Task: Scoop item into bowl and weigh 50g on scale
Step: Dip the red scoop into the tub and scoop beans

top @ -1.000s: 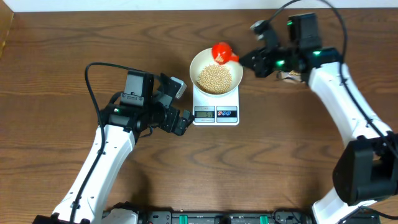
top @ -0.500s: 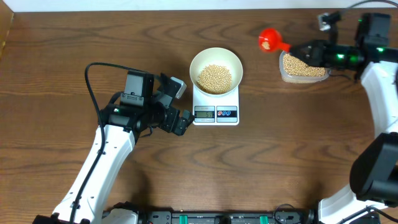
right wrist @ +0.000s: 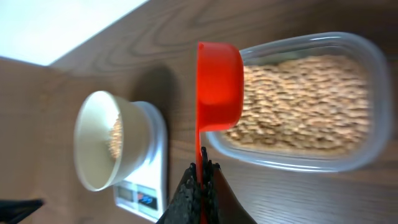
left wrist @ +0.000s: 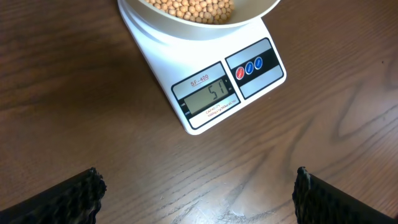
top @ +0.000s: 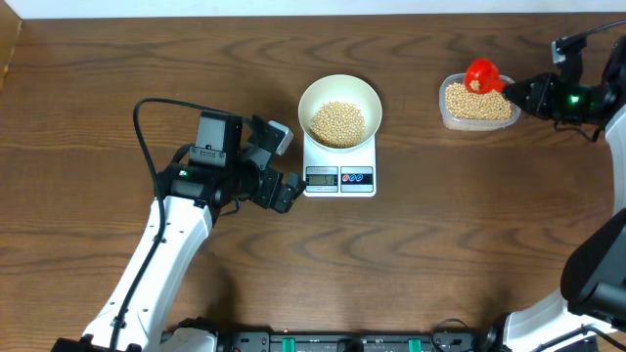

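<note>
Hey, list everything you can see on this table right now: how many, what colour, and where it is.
bowl: one, white, on the scale.
scale: one, white, middle of the table.
beans: many, pale tan, heaped in the bowl; more in the tub.
tub: one, clear plastic, far right of the table.
scoop: one, red, over the tub.
table: one, dark brown wood.
left gripper: one, black, open and holding nothing, just left of the scale.
right gripper: one, black, shut on the scoop's handle.
</note>
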`<action>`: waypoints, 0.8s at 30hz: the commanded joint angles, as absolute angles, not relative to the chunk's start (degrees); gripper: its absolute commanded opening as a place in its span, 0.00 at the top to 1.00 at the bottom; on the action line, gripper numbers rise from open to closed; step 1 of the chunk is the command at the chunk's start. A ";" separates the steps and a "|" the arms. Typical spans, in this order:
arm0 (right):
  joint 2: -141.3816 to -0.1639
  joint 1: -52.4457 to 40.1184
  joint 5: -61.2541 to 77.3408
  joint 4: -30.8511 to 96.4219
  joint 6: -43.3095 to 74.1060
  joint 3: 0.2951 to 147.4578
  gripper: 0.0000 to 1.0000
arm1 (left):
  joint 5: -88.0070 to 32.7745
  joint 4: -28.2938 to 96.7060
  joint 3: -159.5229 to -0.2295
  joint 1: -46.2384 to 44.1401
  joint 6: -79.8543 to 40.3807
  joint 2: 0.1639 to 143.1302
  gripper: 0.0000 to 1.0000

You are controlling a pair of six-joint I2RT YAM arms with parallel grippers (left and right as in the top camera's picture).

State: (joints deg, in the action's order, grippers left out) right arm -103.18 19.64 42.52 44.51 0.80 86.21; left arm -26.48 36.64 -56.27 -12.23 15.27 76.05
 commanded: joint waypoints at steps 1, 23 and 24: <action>-101.47 19.22 37.39 42.87 0.45 87.33 0.99 | -26.33 36.67 -57.34 -12.29 15.62 75.57 0.01; -101.47 5.93 3.79 41.12 -15.18 87.33 0.99 | -26.33 36.67 -57.34 -12.29 15.62 75.57 0.01; -101.47 5.15 2.13 41.43 -15.68 87.33 0.99 | -26.33 36.67 -57.34 -12.29 15.62 75.57 0.01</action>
